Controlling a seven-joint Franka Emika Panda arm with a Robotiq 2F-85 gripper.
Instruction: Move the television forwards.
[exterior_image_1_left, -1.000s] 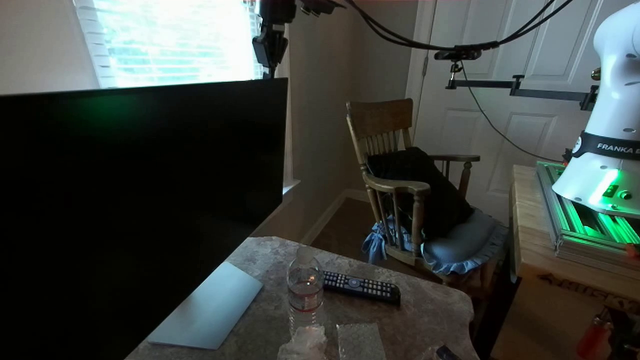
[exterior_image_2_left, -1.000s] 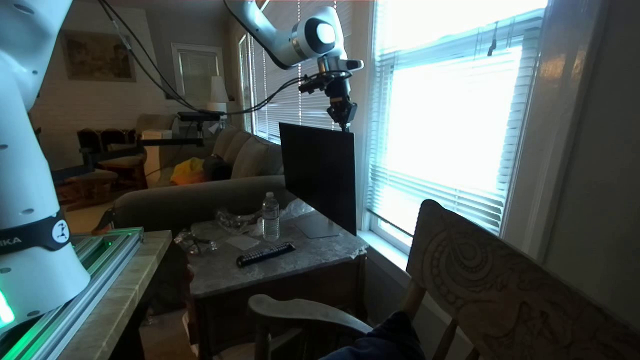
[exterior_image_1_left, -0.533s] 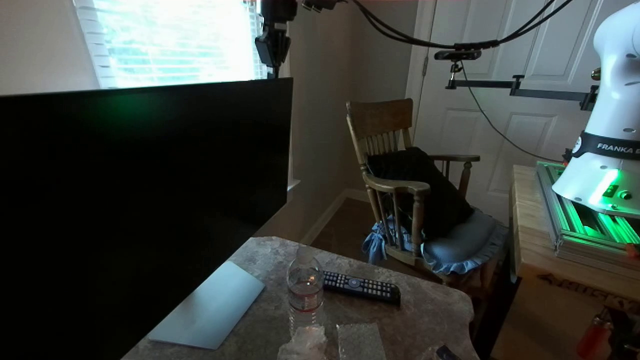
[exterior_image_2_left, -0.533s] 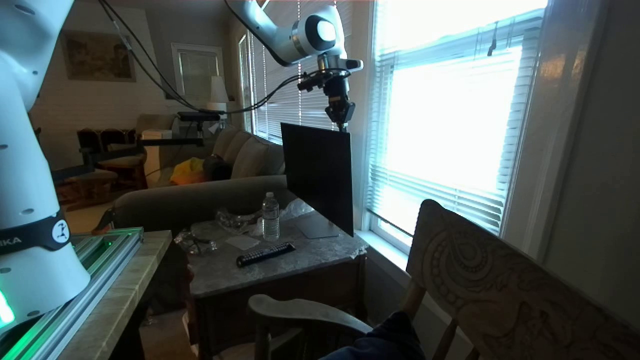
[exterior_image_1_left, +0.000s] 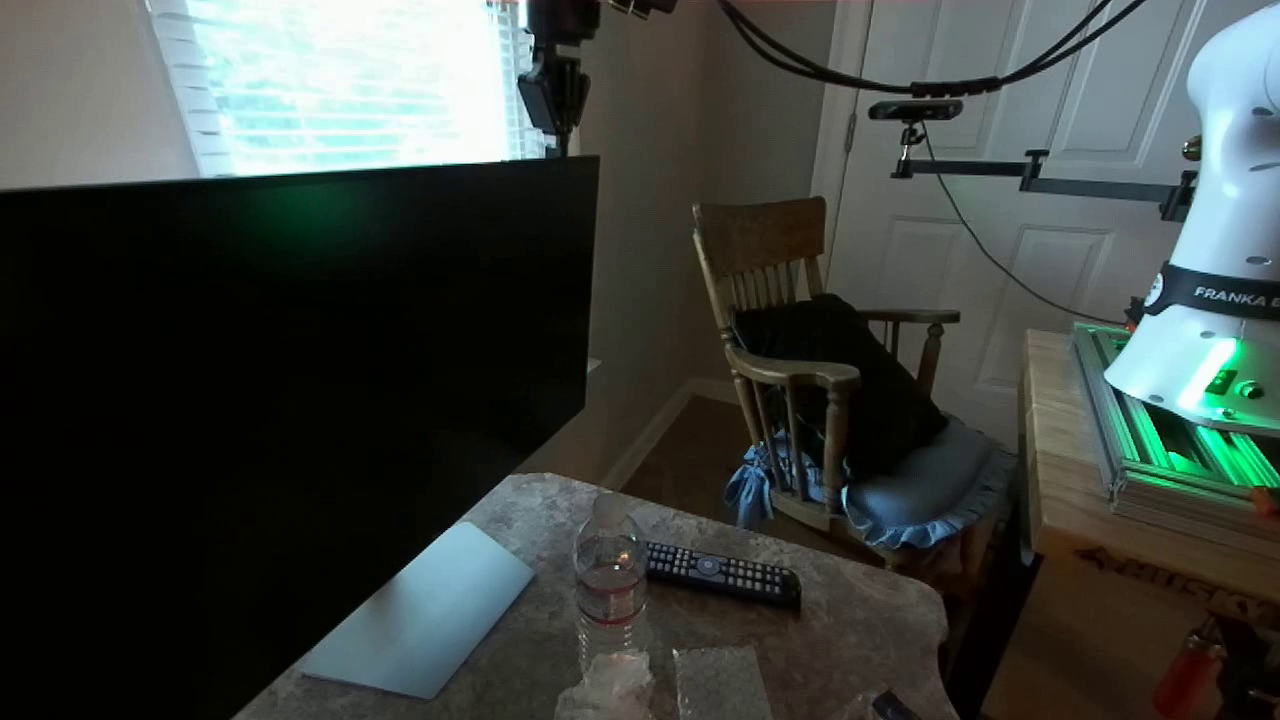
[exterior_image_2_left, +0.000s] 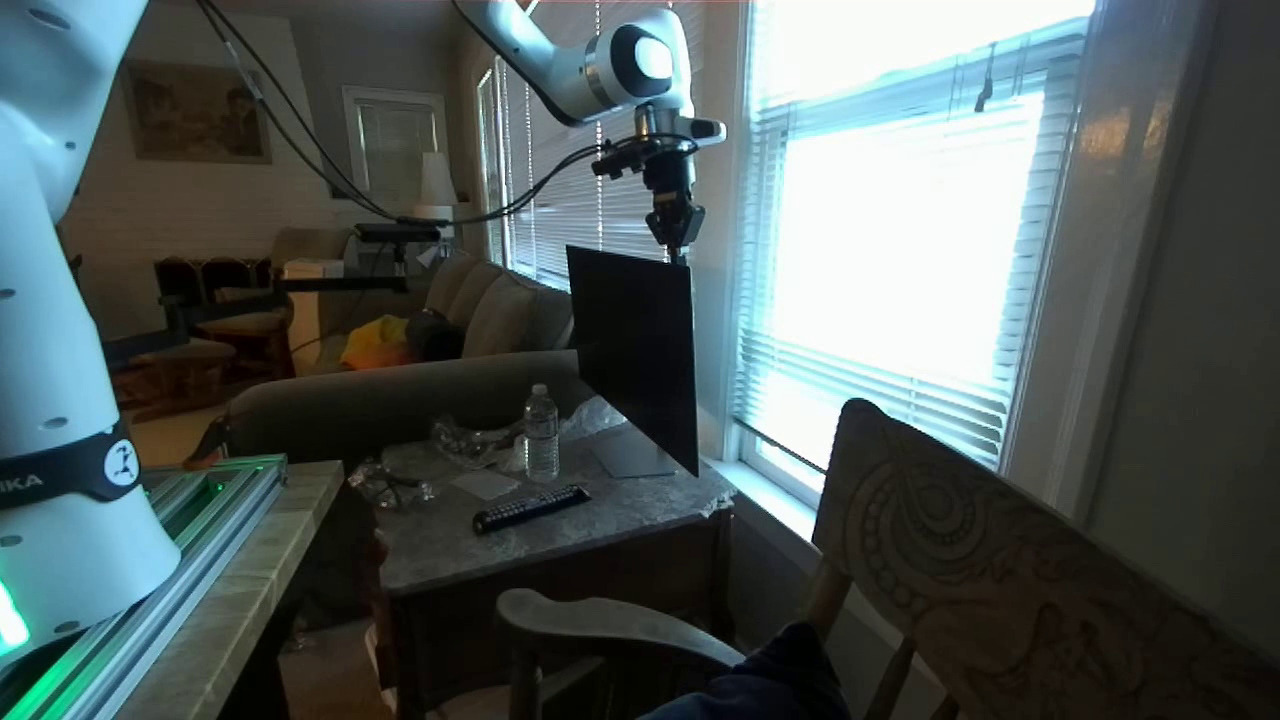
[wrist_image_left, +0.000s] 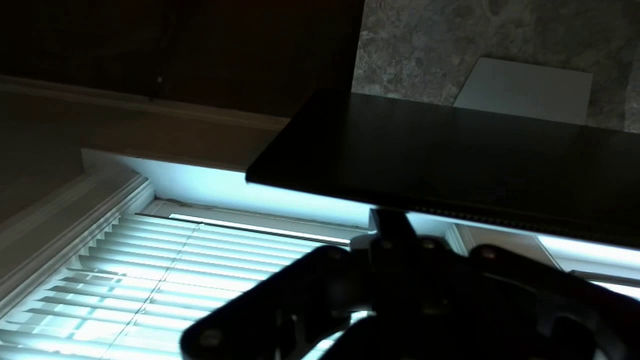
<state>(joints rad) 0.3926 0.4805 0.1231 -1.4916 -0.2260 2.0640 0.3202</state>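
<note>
Upright on the bench (exterior_image_1_left: 860, 630), before the window (exterior_image_1_left: 340, 90): television (exterior_image_1_left: 300, 400), with plate (exterior_image_1_left: 430, 620) below its lower edge. In front of the television, bottle (exterior_image_2_left: 541, 440); just beside that, remote control (exterior_image_2_left: 530, 508). Behind the television's top edge, near the corner toward the chair (exterior_image_1_left: 762, 240): end effector (exterior_image_2_left: 677, 255). In an exterior view, beyond the bench: sofa (exterior_image_2_left: 400, 408). On the chair's seat: cushion (exterior_image_1_left: 915, 495).

The black band (exterior_image_1_left: 1215, 293) on the arm (exterior_image_1_left: 1235, 150) reads "FRANKA E", the bench (exterior_image_1_left: 1100, 620), dimly, "HUSKY".
</note>
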